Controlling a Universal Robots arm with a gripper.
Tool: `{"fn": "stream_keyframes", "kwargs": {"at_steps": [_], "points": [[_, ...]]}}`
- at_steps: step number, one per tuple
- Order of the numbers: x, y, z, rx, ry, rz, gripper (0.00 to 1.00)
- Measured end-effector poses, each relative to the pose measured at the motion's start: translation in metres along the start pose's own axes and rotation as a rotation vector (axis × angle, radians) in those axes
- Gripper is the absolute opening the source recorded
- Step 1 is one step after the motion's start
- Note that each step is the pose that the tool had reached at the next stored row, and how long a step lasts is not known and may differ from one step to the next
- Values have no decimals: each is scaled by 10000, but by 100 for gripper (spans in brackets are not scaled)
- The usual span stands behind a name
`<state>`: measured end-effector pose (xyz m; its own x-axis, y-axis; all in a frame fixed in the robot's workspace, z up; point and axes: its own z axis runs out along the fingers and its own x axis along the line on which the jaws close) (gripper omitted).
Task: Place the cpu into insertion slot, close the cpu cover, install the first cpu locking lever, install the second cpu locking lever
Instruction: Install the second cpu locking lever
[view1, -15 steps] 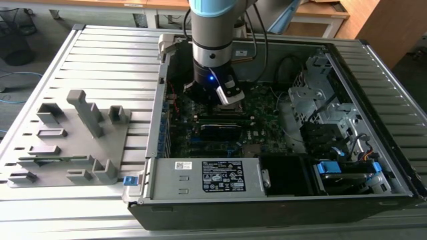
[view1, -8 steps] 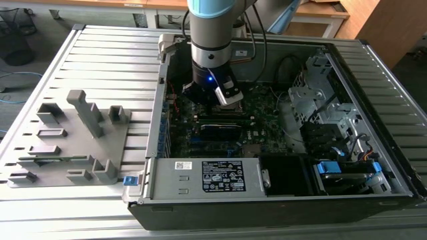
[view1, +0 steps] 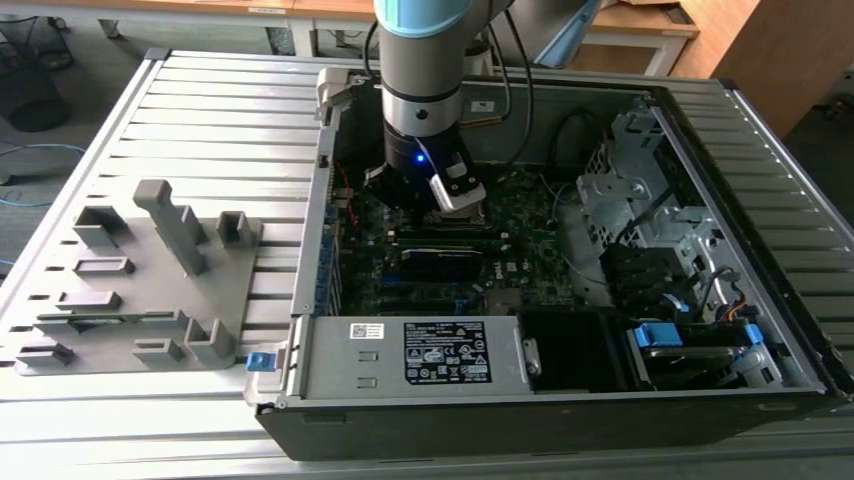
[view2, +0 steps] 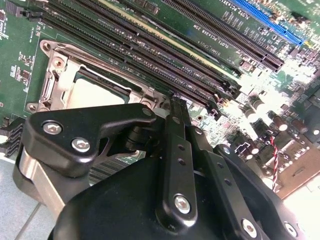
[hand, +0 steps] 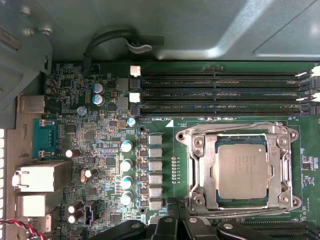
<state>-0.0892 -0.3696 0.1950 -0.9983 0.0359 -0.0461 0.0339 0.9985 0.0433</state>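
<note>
Silver-grey metal showed in the window of the cpu cover (hand: 240, 169), so the cpu (hand: 243, 171) already sat in the insertion slot (hand: 200, 172) with the frame lying flat over it, next to the long memory slots (hand: 220, 92). From that, the step in hand looked like the locking levers, and doing it well would mean pressing squarely on a lever's thin wire end, sweeping it sideways under its hook, and not letting the frame lift or the chip shift. The hand (view2: 172, 107) hung just beside the socket's edge nearest the camera, low over the board inside the open computer case (view1: 747, 120). Its fingers (view2: 175, 150) appeared pressed together, clenched on nothing.
</note>
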Motion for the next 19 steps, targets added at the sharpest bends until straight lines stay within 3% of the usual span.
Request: {"fn": "stream_keyframes", "kwargs": {"at_steps": [12, 19], "points": [[-6, 6, -128, 0, 0, 1, 10], [-26, 8, -133, 2, 1, -1, 10]]}}
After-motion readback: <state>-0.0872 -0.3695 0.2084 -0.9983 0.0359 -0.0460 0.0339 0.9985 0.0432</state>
